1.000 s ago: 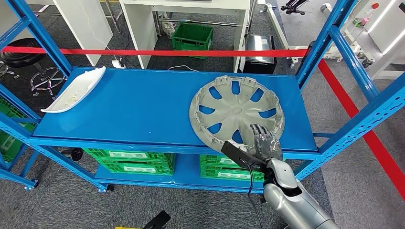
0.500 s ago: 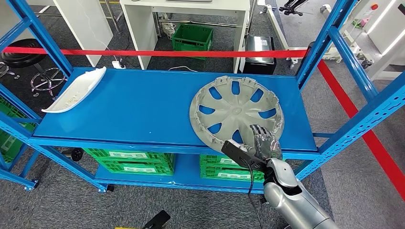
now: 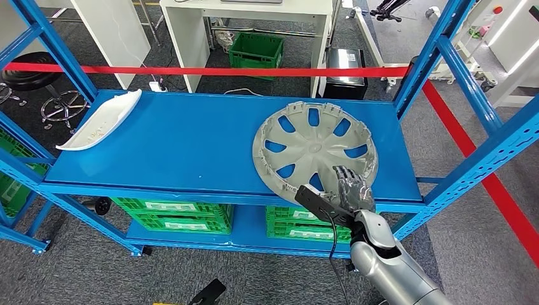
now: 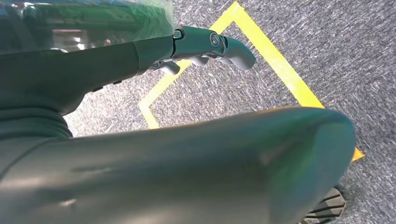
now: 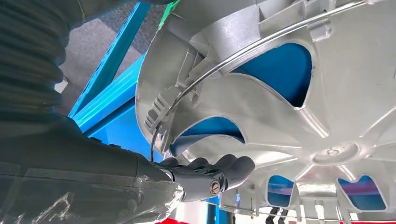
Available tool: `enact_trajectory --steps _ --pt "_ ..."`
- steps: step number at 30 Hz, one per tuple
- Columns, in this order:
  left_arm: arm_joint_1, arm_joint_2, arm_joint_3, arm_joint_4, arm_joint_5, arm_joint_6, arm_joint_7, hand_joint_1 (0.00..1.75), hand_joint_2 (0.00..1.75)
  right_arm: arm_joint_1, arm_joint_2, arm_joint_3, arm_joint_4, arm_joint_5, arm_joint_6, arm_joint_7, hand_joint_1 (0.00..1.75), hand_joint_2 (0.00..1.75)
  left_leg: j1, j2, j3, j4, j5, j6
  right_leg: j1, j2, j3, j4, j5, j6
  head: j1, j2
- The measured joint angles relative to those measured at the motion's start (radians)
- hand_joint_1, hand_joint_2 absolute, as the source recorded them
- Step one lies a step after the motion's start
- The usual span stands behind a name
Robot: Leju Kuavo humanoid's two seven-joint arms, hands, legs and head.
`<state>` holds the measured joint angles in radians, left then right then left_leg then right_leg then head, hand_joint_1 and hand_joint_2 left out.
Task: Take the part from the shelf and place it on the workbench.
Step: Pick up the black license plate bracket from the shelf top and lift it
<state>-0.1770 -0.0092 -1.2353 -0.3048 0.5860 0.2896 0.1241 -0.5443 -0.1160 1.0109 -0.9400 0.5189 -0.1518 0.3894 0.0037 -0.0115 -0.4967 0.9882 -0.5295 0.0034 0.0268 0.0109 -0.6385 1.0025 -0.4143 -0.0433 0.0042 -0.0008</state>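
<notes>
A: Got anywhere with the job?

B: Barely begun. Found the wheel cover [image 3: 314, 147] lying flat on the right half of the blue shelf [image 3: 191, 143], its near edge poking out past the shelf's front lip. Not lifted, not carried, not yet set on any bench.

A: And the right robot hand [image 3: 351, 187]?

B: Reached up from below at the cover's near edge. Seemed laid against the rim in the head view. Showed, in the right wrist view, dark fingers [image 5: 215, 169] curled together close under a spoke of the cover. Could not tell whether truly clamped on the rim or only resting beside it, so no firm grip claimed.

A: The left robot hand [image 4: 205, 44]?

B: Hung low over grey carpet and a yellow floor line [image 4: 261, 46]. Held nothing, fingers partly curled and slightly apart. Counted as open.

A: Anything else on the shelf?

B: A white curved trim piece [image 3: 98, 121] at the far left corner, well apart from the cover. Green crates [image 3: 171, 215] on the level beneath.

A: So what was left?

B: Nearly everything, by this reading: securing the hold, drawing the cover off the shelf, turning to the bench and setting it down. Judged the wide, thin rim awkward for one hand, likely to tip once free.
</notes>
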Motion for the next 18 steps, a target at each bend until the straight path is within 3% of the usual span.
enact_trajectory --steps 2,3,6,7,18 --pt "0.0 0.0 0.0 0.0 0.0 0.001 0.0 0.0 0.0 0.0 0.0 0.0 0.0 -0.004 0.0 0.0 0.0 1.75 0.0 0.0 0.0 0.0 0.0 0.0 0.0 0.0 0.0 0.0 0.0 0.0 0.0 0.0" --pt "0.0 0.0 0.001 0.0 -0.001 0.001 0.0 0.0 0.0 -0.001 0.0 0.0 0.0 -0.007 0.0 0.0 0.22 1.75 0.0 0.0 0.0 0.0 0.0 0.0 0.0 0.0 0.0 0.0 0.0 0.0 0.0 0.0" --pt "0.0 0.0 0.001 0.0 -0.003 0.001 0.0 0.0 0.0 -0.002 0.0 0.0 0.0 -0.022 -0.001 0.001 1.51 1.75 0.0 0.0 0.0 0.0 0.0 0.0 0.0 0.0 0.0 0.0 0.0 0.0 0.0 0.0" --pt "0.0 0.0 0.002 0.0 -0.004 0.001 -0.001 0.0 0.0 -0.003 0.0 0.0 0.0 -0.027 -0.002 0.001 1.73 1.75 0.0 0.0 0.001 0.0 0.0 0.0 0.0 0.0 0.001 0.0 0.0 0.0 0.0 0.0" --pt "0.002 0.0 0.019 0.0 -0.008 0.002 -0.007 0.0 0.0 -0.007 0.0 0.0 0.0 -0.055 -0.011 0.003 1.75 1.75 0.0 0.0 0.003 0.0 0.0 0.0 0.0 -0.001 0.003 0.0 0.0 0.0 0.0 0.0"
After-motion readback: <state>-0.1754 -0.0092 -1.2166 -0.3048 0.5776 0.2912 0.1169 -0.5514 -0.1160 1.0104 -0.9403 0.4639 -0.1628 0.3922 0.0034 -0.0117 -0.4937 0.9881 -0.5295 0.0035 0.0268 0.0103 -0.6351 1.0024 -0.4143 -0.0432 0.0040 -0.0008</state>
